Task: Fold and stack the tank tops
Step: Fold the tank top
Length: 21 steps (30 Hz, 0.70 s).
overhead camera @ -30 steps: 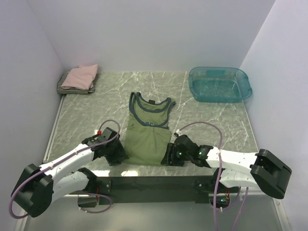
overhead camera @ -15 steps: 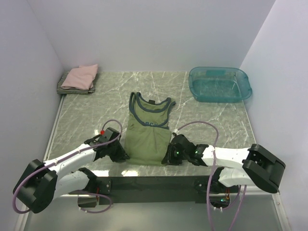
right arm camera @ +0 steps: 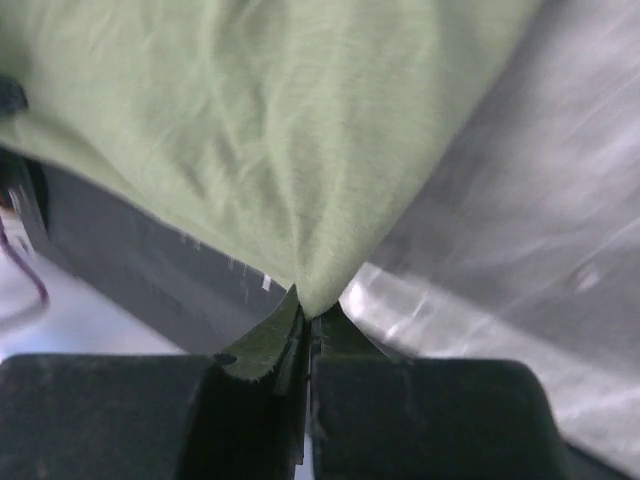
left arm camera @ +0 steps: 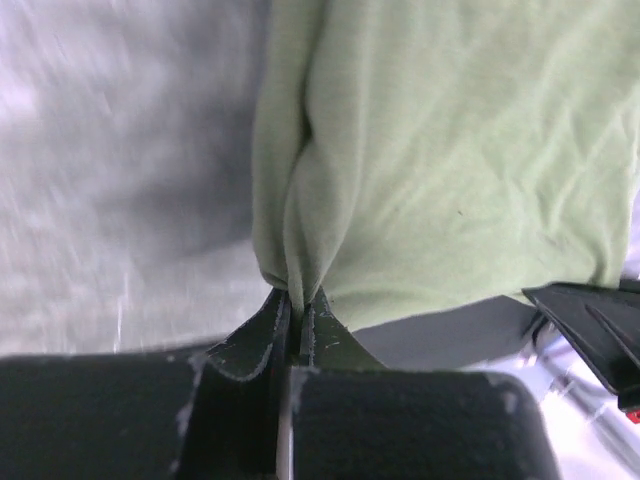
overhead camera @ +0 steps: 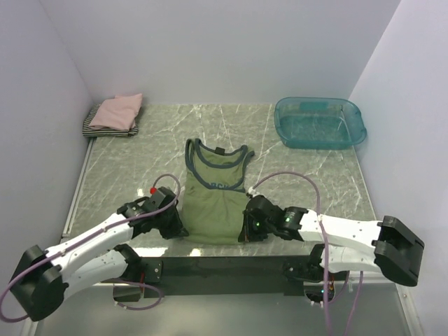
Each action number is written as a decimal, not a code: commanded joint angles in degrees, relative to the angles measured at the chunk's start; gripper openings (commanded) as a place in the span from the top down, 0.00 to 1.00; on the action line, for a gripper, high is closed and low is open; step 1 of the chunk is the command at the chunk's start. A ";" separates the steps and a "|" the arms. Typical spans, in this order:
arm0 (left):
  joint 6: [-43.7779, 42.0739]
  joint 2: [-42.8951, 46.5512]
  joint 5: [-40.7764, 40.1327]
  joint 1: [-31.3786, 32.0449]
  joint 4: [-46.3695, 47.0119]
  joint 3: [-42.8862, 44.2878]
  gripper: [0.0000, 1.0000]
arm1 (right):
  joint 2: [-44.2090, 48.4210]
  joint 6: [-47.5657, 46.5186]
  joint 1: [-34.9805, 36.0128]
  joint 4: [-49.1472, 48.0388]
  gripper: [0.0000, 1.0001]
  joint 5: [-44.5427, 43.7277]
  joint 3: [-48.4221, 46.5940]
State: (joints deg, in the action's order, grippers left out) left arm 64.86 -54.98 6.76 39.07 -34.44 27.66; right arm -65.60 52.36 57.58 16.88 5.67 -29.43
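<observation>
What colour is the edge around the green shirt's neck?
Navy blue trim on the green shirt; clearest in the top view.

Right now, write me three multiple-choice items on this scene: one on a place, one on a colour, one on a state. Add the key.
1. Where does the tub stand on the table?
A. near left corner
B. far right corner
C. centre

2. What colour is the uppermost folded top in the far left corner?
A. pink
B. yellow
C. white

3. What state is the left tool in?
A. open above the cloth
B. shut on nothing
C. shut on the near corner of the green tank top

Key:
1 B, the top view shows it by the far right walls.
2 A, its cloth is plainly pink.
3 C, the left wrist view shows it pinched on a green fold.
</observation>
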 commanded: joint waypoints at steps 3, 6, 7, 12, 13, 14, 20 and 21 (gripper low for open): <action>3.69 5.06 1.49 6.63 -9.50 2.40 0.99 | 3.64 -1.12 8.50 9.56 1.00 -1.36 -6.06; 4.05 6.20 2.20 9.09 -12.14 4.50 0.99 | 4.87 -0.33 11.67 13.61 1.00 -2.59 -8.62; 4.05 6.55 1.85 9.53 -14.06 5.38 0.99 | 5.65 -0.24 11.94 14.66 1.00 -2.60 -8.97; 1.06 5.94 -3.50 9.62 -16.90 14.16 0.99 | 5.05 -1.99 10.10 19.67 1.00 -5.58 -14.33; -0.60 4.11 -5.25 9.36 -16.37 15.48 0.99 | 4.26 -3.48 9.14 19.94 1.00 -5.58 -15.12; -1.40 2.79 -5.44 8.40 -14.97 17.84 0.99 | 3.82 -4.19 6.78 19.77 1.00 -5.58 -16.35; -9.31 -6.80 -3.00 -2.12 -5.13 23.22 0.99 | 0.13 -11.65 -3.86 19.50 1.00 -3.92 -22.23; -9.92 -7.59 -2.38 -3.81 -2.07 23.84 0.99 | -1.27 -12.80 -7.01 19.68 1.00 -3.91 -23.29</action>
State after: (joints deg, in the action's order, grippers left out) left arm 60.05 -60.73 4.19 40.01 -44.45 48.51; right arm -64.97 44.97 55.68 36.05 2.42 -48.01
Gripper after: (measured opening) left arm 0.042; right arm 0.010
